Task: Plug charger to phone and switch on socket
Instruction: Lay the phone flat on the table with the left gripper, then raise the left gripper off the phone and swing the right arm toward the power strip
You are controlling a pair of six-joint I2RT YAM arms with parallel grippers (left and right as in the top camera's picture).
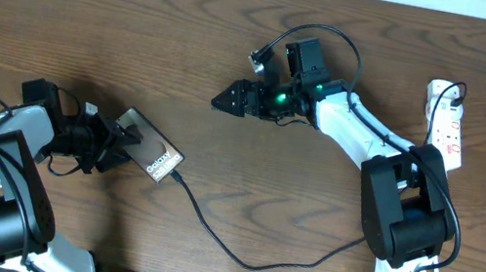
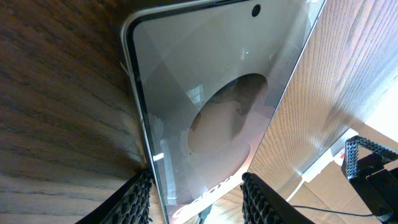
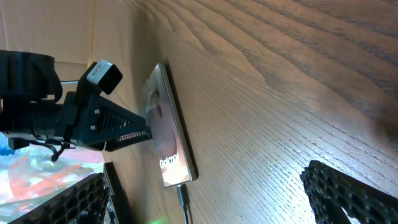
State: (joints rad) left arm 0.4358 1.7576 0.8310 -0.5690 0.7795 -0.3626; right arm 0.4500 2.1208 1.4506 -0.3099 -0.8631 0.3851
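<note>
The phone point(image 1: 149, 152) lies on the counter point(image 1: 94, 22) left of centre, the part-open fingers of the left gripper point(image 1: 118, 146) at its long side. The charger point(image 1: 196, 212) meets one end of the phone. The right wrist view shows the plug seated there, a spot the left wrist view also shows, at its bottom edge. The right gripper point(image 1: 219, 100) hangs wide open, well apart. The socket point(image 1: 449, 126) lies far right.
</note>
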